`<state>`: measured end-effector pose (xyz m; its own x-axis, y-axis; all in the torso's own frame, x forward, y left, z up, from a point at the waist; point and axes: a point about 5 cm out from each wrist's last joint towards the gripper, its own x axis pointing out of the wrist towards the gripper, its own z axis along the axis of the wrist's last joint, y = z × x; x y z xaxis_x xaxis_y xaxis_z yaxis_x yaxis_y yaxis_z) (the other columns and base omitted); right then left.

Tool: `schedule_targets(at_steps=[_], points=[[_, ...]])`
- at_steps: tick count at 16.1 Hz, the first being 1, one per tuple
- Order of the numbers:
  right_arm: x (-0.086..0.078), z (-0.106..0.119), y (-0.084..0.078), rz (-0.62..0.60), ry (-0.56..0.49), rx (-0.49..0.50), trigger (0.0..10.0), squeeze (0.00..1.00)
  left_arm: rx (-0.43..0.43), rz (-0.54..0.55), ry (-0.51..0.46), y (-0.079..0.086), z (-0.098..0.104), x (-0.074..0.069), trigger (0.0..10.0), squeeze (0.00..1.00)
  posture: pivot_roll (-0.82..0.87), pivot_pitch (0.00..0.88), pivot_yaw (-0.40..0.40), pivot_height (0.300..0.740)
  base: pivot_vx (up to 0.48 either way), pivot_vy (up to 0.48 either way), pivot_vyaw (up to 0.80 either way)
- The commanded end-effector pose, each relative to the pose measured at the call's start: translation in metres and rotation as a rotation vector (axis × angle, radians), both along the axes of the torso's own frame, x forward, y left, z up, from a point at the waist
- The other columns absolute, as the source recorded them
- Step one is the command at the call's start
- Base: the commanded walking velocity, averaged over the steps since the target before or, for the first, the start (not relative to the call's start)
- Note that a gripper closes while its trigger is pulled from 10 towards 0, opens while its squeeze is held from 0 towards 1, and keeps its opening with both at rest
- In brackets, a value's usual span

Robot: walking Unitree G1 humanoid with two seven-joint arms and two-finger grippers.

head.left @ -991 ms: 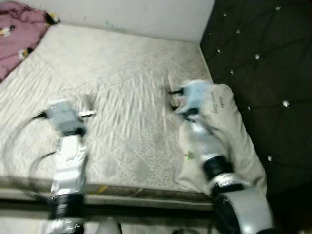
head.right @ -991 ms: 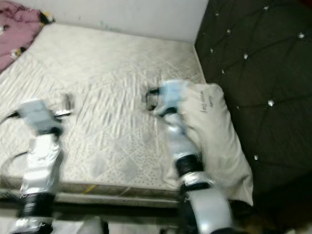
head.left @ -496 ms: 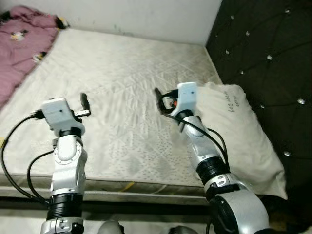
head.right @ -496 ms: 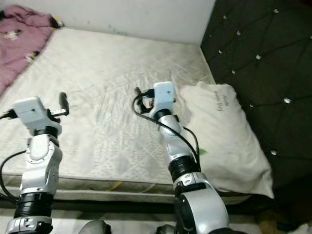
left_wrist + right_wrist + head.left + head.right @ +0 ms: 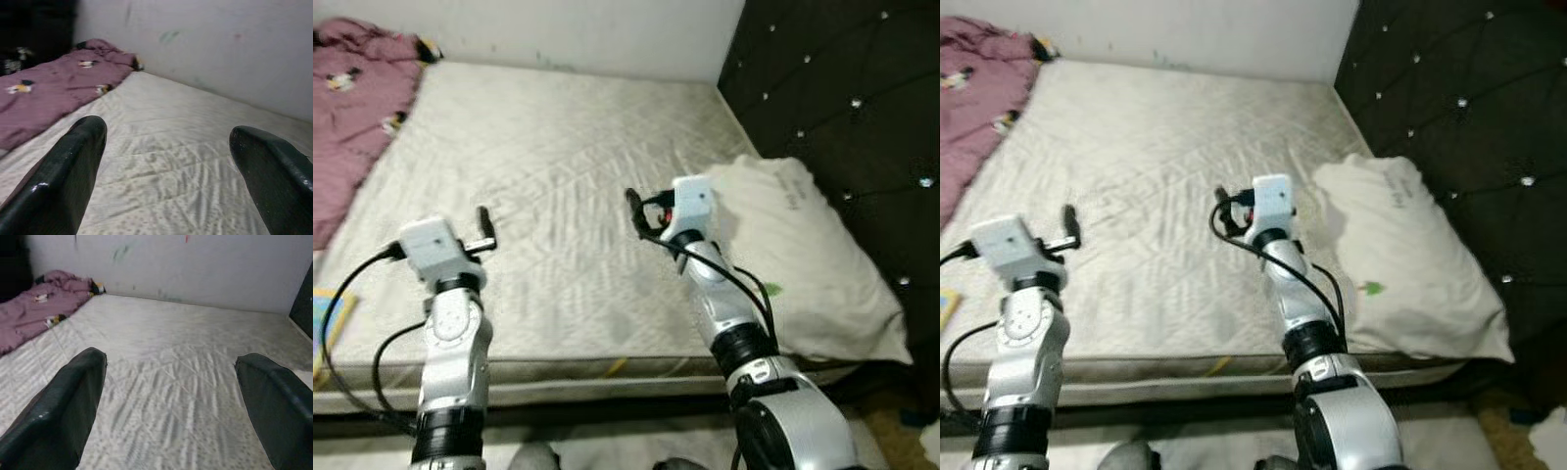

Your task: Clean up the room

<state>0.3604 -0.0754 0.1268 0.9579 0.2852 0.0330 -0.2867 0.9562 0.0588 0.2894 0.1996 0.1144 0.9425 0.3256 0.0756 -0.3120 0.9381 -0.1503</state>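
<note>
The view had swung and was still moving (camera moved, not the stuff), so the pillow point(image 5: 803, 259) sat clear at the right by the headboard point(image 5: 842, 88). Left gripper point(image 5: 166, 166) and right gripper point(image 5: 171, 401) hovered spread apart, empty; pink blanket point(image 5: 357, 108) waited far left.

No text can be read: the white pillow point(image 5: 808, 264), lying beside the dark tufted headboard point(image 5: 862, 108), bears some dark writing (too blurred to make out).
</note>
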Motion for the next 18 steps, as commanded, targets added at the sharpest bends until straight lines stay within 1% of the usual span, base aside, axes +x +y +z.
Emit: schedule_targets(at_steps=[1,2,3,4,6,8,9,10,11,13,15,16,18], points=[[0.001,-0.005,-0.018,-0.047,0.021,-0.013,10.0,0.0,-0.033,-0.018,0.006,-0.008,-0.001,-0.001,10.0,0.0,0.13,0.0,-0.084,0.74,0.0,0.48,0.0],[-0.001,-0.009,-0.021,-0.059,0.03,-0.015,10.0,0.0,-0.051,-0.042,0.002,-0.012,-0.003,-0.004,10.0,0.0,0.12,0.0,-0.076,0.74,0.0,0.48,0.0],[-0.002,-0.01,-0.022,-0.059,0.033,-0.017,10.0,0.0,-0.046,-0.06,0.001,-0.014,-0.003,-0.003,10.0,0.0,0.11,0.0,-0.072,0.74,0.0,0.48,0.0],[-0.004,-0.011,-0.022,-0.063,0.035,-0.018,10.0,0.0,-0.044,-0.106,-0.003,-0.018,-0.004,-0.004,10.0,0.0,0.11,0.0,-0.066,0.74,0.0,0.48,0.0],[-0.006,-0.011,-0.022,-0.068,0.034,-0.016,10.0,0.0,-0.048,-0.115,-0.013,-0.019,-0.002,-0.005,10.0,0.0,0.11,0.0,-0.061,0.74,0.0,0.48,0.0],[-0.009,-0.014,-0.023,-0.069,0.042,-0.014,10.0,0.0,-0.03,-0.122,-0.017,-0.017,0.0,-0.011,10.0,0.0,0.11,0.0,-0.06,0.74,0.0,0.478,0.0],[-0.01,-0.016,-0.024,-0.069,0.048,-0.015,10.0,0.0,-0.018,-0.122,-0.007,-0.015,-0.001,-0.014,10.0,0.0,0.11,0.0,-0.06,0.74,0.0,0.48,0.0],[-0.012,-0.018,-0.024,-0.068,0.054,-0.016,10.0,0.0,0.012,-0.106,0.009,-0.011,-0.004,-0.017,10.0,0.0,0.11,0.0,-0.06,0.74,0.0,0.48,0.0],[-0.013,-0.019,-0.024,-0.065,0.056,-0.019,10.0,0.0,0.012,-0.109,0.01,-0.01,-0.005,-0.019,10.0,0.0,0.11,0.0,-0.061,0.74,0.0,0.476,0.0],[-0.017,-0.021,-0.025,-0.06,0.072,-0.021,10.0,0.0,-0.055,-0.172,-0.015,-0.016,-0.003,-0.021,10.0,0.0,0.1,0.004,-0.065,0.74,0.0,0.463,0.0],[-0.018,-0.022,-0.025,-0.055,0.079,-0.024,10.0,0.0,-0.07,-0.154,0.006,-0.017,-0.005,-0.023,10.0,0.0,0.1,0.009,-0.069,0.74,0.0,0.459,0.0],[-0.019,-0.022,-0.025,-0.052,0.083,-0.026,10.0,0.0,-0.05,-0.135,0.017,-0.017,-0.006,-0.023,10.0,0.0,0.1,0.011,-0.073,0.74,0.0,0.465,0.0],[-0.018,-0.022,-0.024,-0.037,0.089,-0.032,10.0,0.0,-0.044,-0.141,0.02,-0.019,-0.007,-0.024,10.0,0.0,0.1,0.014,-0.075,0.74,0.0,0.472,0.0]])
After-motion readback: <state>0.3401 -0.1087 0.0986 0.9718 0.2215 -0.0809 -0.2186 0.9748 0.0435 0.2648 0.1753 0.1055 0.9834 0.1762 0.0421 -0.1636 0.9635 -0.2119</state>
